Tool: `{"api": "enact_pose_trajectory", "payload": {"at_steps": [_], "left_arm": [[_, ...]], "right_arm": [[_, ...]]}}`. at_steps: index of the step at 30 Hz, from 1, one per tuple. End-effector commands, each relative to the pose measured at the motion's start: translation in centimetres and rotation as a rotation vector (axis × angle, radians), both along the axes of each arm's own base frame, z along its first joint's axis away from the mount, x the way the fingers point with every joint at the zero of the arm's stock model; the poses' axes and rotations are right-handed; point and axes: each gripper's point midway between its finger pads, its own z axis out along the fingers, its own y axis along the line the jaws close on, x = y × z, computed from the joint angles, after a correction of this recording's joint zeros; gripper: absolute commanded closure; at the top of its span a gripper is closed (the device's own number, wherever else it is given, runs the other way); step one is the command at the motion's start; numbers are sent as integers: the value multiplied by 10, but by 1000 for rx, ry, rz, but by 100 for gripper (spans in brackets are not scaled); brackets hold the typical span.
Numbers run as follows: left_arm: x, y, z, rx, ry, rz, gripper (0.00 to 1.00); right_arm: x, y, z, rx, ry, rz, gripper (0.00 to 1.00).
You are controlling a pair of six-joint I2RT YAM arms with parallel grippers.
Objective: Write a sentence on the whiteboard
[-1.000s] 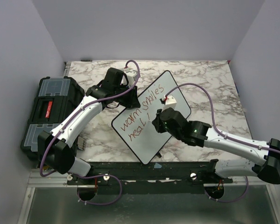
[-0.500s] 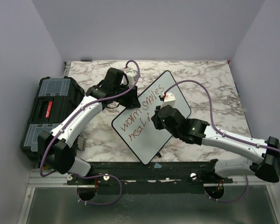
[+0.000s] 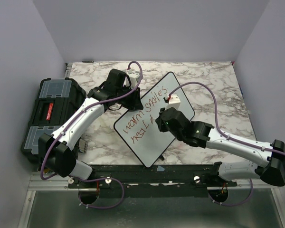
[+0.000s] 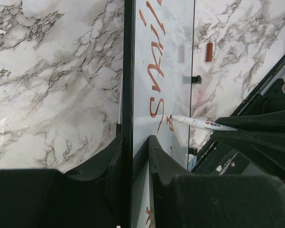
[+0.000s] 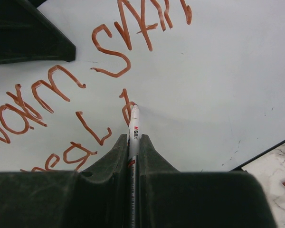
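The whiteboard [image 3: 149, 148] lies tilted on the marble table, and its thin black rim shows edge-on in the left wrist view [image 4: 128, 71]. The sentence in red reads "warm smiles" [image 3: 145, 110] with "heal" [image 3: 140, 131] below it. My left gripper [image 3: 134, 97] is shut on the board's far-left edge [image 4: 135, 138]. My right gripper [image 3: 157, 121] is over the middle of the board, shut on a white marker [image 5: 134, 124]. The marker's tip touches the board beside a short red stroke [image 5: 126, 102] after "heal". The marker also shows in the left wrist view [image 4: 199, 123].
A black toolbox [image 3: 50, 111] with clear lid compartments stands at the table's left edge. A small red cap [image 4: 209, 52] lies on the marble beyond the board's near right side. The grey walls close in on three sides.
My right gripper has shifted slightly up the board with the marker, adding to the stroke after "heal". The left arm and the board have not moved.
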Motion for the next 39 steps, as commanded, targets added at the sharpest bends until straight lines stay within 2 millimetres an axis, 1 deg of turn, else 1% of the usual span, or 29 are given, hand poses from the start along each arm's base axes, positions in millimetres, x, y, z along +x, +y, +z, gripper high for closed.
{"api": "enact_pose_trajectory", "payload": {"at_steps": [1, 8, 11, 19, 26, 33, 39], "left_arm": [[4, 11, -3, 77, -69, 3, 100], [4, 12, -3, 78, -70, 5, 100], [4, 12, -3, 77, -71, 5, 100], [4, 12, -1, 75, -74, 4, 100], [4, 12, -1, 73, -75, 3, 100], [3, 12, 0, 71, -76, 2, 100], [3, 12, 0, 71, -76, 1, 100]], "right_arm": [[-7, -15, -15, -21, 36, -25, 99], [-17, -16, -24, -8, 73, -1, 99], [-17, -17, -23, -6, 73, -2, 99], [-11, -20, -4, 8, 28, -28, 99], [-4, -19, 13, 41, -13, -47, 99], [3, -17, 21, 43, -38, -73, 99], [6, -13, 21, 46, -43, -78, 99]]}}
